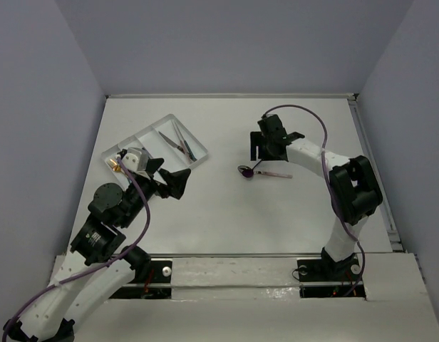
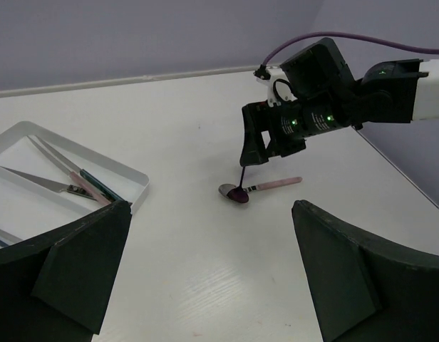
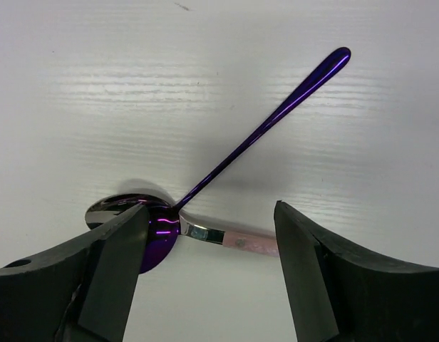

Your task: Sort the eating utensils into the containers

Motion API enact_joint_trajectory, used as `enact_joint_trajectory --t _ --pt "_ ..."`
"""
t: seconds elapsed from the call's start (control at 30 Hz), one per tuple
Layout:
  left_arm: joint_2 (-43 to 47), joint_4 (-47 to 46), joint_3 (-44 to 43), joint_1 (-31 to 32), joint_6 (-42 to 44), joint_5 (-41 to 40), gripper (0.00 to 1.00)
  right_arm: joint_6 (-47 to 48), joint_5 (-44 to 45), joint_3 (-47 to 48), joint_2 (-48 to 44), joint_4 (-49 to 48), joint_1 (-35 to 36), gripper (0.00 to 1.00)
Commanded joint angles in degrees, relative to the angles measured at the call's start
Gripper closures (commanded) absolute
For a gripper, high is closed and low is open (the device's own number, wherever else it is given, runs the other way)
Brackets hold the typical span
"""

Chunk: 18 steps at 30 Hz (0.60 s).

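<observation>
The right claw point(image 3: 209, 221) hangs with its fingers apart, gripping nothing, just above a purple spoon point(image 3: 262, 128) and a pink-handled spoon point(image 3: 241, 242). The two spoons cross at their bowls on the worktop point(image 3: 98, 85), well apart from the white tray point(image 2: 98, 157). The left claw point(image 2: 209, 228) is spread wide, holding nothing, near the tray, where a few slender utensils point(image 2: 70, 178) lie in one long compartment.

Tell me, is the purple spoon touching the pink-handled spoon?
Touching. The right wrist view shows the purple spoon resting its bowl on top of the pink-handled spoon, right where its silver bowl meets the neck, with no gap between them.
</observation>
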<state>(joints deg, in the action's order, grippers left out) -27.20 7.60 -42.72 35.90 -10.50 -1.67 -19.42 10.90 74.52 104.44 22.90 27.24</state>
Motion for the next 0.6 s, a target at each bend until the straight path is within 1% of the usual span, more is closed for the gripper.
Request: enact_joint_trajectory --t 0.0,0.17,0.37,0.4,0.43,0.5,0.53,0.57 --pt "-0.3 -2.1 -1.4 -0.1 0.4 0.6 0.01 -6.1 3.1 0.9 1.1 -1.6 -0.3 0.23" --pt "-0.2 -2.2 -1.3 -0.1 0.4 0.8 0.01 -9.2 4.8 1.6 4.6 -2.2 -0.3 0.23" --pt "0.0 -2.3 -1.4 -0.7 0.4 1.0 0.01 -12.1 7.2 2.4 7.7 -3.7 0.3 0.26" --pt "0.0 -2.3 -1.3 -0.7 0.4 1.0 0.01 -12.9 7.6 2.0 8.3 -4.5 0.8 0.29" --pt "0.0 -2.3 -1.3 -0.7 0.4 1.0 0.01 -12.9 7.6 2.0 8.3 -5.1 0.8 0.29" --pt "0.0 -2.3 -1.3 -0.7 0.4 1.1 0.01 -14.8 9.0 2.6 10.2 -5.3 0.8 0.36" --pt "0.0 -2.3 -1.3 -0.7 0.4 1.1 0.01 -14.9 9.7 2.6 10.3 -5.3 0.8 0.36" --pt "0.0 -2.3 -1.3 -0.7 0.4 1.2 0.01 -15.6 10.3 2.8 10.8 -5.2 1.3 0.41"
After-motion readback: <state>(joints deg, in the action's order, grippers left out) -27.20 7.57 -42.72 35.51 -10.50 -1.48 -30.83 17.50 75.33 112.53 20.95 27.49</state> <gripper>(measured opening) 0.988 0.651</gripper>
